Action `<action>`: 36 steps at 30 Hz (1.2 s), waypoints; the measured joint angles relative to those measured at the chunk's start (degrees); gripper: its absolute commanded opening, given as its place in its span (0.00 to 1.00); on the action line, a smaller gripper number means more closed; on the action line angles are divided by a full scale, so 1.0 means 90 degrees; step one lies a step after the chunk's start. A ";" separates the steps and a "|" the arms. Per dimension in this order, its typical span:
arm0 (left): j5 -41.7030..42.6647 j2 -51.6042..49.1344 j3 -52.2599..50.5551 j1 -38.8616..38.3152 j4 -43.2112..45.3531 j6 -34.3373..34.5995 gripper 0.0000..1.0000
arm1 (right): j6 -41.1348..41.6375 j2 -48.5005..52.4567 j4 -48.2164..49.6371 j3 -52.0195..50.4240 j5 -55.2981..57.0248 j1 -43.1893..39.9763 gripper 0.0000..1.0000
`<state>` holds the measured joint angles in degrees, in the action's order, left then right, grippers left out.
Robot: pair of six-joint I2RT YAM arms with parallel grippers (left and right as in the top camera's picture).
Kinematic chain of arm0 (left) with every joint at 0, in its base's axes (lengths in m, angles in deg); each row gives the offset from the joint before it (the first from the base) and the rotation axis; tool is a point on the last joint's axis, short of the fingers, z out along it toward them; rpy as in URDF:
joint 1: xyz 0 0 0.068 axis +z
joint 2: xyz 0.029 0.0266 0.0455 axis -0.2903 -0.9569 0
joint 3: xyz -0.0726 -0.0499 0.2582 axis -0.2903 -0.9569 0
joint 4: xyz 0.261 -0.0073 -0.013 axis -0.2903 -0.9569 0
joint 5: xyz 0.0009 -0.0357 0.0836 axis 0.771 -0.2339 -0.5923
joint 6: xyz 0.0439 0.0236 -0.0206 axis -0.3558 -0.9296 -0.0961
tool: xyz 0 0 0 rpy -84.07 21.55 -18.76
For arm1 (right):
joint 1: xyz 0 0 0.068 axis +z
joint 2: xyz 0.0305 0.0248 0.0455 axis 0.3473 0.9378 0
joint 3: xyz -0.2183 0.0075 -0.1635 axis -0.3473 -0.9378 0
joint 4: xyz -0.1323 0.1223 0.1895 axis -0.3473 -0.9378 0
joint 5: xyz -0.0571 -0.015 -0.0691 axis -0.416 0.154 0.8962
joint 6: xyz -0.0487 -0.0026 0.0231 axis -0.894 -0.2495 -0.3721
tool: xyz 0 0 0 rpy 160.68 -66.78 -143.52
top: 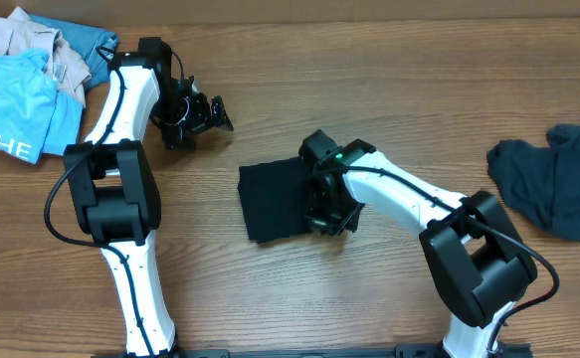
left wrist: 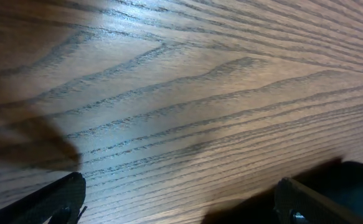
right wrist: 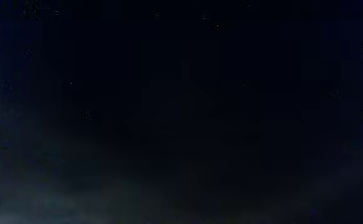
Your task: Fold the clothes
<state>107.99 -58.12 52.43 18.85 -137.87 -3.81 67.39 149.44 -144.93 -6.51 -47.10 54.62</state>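
Observation:
A black T-shirt [top: 273, 201] lies folded into a small rectangle at the table's middle. My right gripper [top: 329, 215] is pressed down on its right edge. The right wrist view is almost wholly dark and shows no fingers, so I cannot tell how the jaws stand. My left gripper [top: 206, 113] hovers open over bare wood to the upper left, apart from the shirt; in the left wrist view the left gripper [left wrist: 181, 205] has wide-set fingertips [left wrist: 50, 202] with nothing between them. A dark slate-blue garment [top: 556, 181] lies crumpled at the right.
At the top left corner is a pile of a light-blue white-lettered shirt [top: 13, 111], a beige garment [top: 29, 45] and a teal one [top: 89, 45]. The left arm's base link [top: 115, 194] stands left of the folded shirt.

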 measured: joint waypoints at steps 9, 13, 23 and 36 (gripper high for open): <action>0.0350 0.0000 0.0000 -0.0022 0.0005 -0.0143 1.00 | -0.0250 0.0000 0.1528 -0.0024 0.0260 -0.0976 0.24; 0.0709 0.0000 0.0000 -0.0146 -0.0039 -0.0350 1.00 | -0.0253 0.0002 0.2392 -0.0027 0.0194 -0.1137 0.29; 0.0937 0.0000 0.0000 -0.0935 -0.0578 -0.1173 1.00 | -0.0289 0.0002 0.2671 0.0209 0.0109 -0.2084 0.56; 0.1892 -0.0002 -0.0680 -0.1229 0.0461 -0.2089 1.00 | -0.1751 -0.0265 0.0561 0.2011 -0.1122 -0.3427 0.94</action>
<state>125.02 -58.14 46.31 7.80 -133.72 -22.60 51.63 147.05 -139.88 11.58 -57.19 23.78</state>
